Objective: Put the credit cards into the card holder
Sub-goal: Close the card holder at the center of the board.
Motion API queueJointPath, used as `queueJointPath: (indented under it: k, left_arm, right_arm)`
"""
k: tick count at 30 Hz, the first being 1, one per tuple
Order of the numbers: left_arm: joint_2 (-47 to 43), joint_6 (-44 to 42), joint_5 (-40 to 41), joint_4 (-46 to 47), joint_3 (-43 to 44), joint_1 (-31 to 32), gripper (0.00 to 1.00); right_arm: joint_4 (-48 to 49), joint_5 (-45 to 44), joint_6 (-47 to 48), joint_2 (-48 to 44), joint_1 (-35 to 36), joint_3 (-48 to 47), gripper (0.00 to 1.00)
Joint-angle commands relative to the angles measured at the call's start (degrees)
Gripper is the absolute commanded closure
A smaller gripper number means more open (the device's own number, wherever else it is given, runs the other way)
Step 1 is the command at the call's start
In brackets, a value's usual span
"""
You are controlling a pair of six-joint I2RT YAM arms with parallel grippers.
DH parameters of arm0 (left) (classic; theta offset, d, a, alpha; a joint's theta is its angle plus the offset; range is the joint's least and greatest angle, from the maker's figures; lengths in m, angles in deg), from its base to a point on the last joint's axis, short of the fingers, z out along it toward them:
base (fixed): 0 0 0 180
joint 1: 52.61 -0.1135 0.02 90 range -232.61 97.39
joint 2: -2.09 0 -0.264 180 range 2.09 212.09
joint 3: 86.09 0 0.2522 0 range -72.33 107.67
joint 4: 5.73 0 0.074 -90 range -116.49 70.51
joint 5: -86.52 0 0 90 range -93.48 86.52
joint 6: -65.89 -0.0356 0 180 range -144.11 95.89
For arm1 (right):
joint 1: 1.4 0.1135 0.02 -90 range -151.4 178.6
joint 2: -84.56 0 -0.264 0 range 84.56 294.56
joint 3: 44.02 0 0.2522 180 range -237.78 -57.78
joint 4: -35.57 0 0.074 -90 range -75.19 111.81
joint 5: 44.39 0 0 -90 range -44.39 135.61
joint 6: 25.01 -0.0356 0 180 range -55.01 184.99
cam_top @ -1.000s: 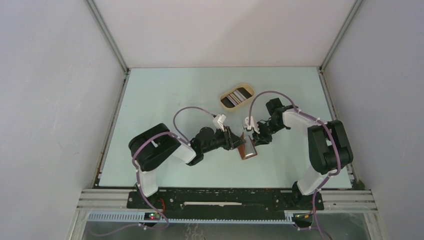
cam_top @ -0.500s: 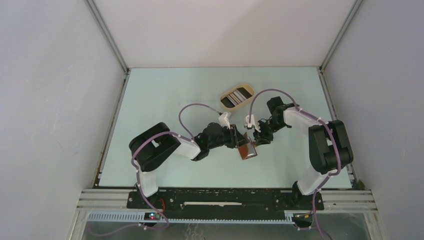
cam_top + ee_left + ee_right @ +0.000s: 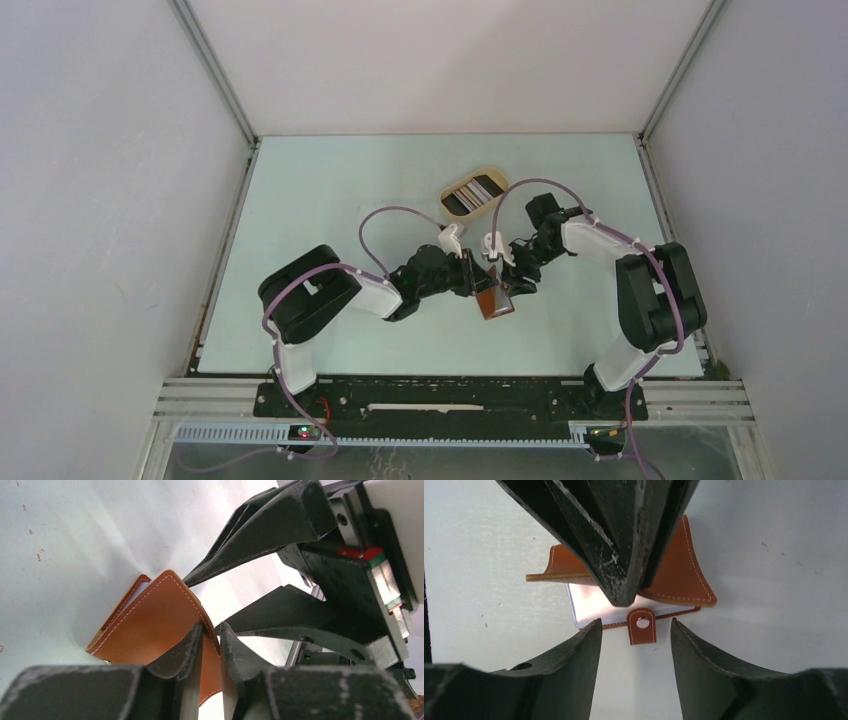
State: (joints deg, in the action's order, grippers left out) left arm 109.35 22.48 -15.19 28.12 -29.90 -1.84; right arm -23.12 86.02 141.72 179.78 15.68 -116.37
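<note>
Leather card holder (image 3: 150, 625) stayed pinched open by the left gripper (image 3: 210, 627) (ready for credit cards (image 3: 473, 190)) while the spread right gripper (image 3: 635, 625) edged nearer.

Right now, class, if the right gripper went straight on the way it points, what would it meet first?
Probably the closing tab of the reddish-brown leather folding wallet, dead ahead of the open right gripper; depth is unclear.
</note>
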Motion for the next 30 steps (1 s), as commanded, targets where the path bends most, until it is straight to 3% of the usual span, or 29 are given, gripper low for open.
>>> queueJointPath:
  k: [1, 23, 30]
  left_arm:
    - [0.57, -0.97, 2.00, -1.86, -2.64, -0.09, 0.79]
    - [1.36, 0.65, 1.66, 3.24, -4.88, -0.47, 0.83]
    - [1.38, 0.78, 1.55, 3.89, -5.18, -0.53, 0.83]
  right_arm:
    - [2.75, -1.41, -0.58, -1.23, 2.18, -0.07, 0.38]
    - [5.15, -6.07, -1.30, 1.48, 4.65, 1.38, 0.44]
    - [5.34, -6.14, -1.40, 1.58, 4.84, 1.37, 0.57]
